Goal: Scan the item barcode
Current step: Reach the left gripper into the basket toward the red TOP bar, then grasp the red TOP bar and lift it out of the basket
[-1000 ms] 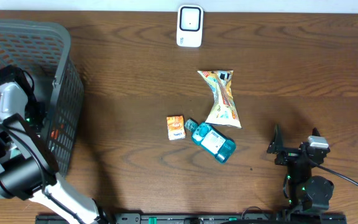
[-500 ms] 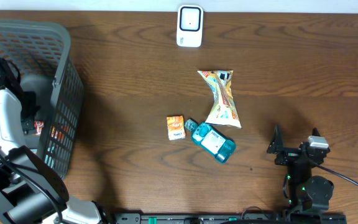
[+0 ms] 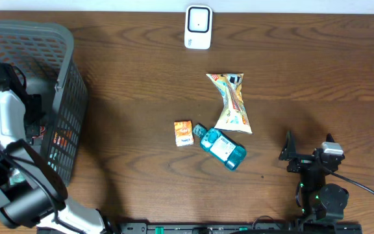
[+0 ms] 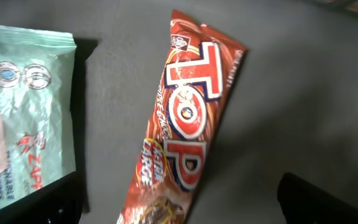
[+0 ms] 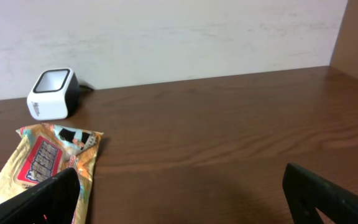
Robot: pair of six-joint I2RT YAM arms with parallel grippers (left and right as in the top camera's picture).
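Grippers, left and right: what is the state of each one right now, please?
Left gripper: open, holding nothing; the red TOP snack bar wrapper lies loose below it.
Right gripper: open, holding nothing.

Down a red wrapper [image 4: 185, 118], lengthwise between the jaws of the left gripper [image 4: 179, 202] and running up away from them: big white "TOP"; lower on it, nearer the jaws, yellow "XTRA LARGE", first letter unclear; small print at its far end too blurred to read; on a mint-green pack [image 4: 23, 112] just ahead of the left-hand jaw: red "ZAP", cut off, with illegible fine print beneath; ahead and to the left of the jaws of the right gripper [image 5: 179, 193], on a gold pouch [image 5: 48, 158]: red panel with white lettering, not legible; seen from overhead, well clear of both sets of jaws, small orange box [image 3: 184, 132] and teal bottle [image 3: 223, 147]: labels too small to read.
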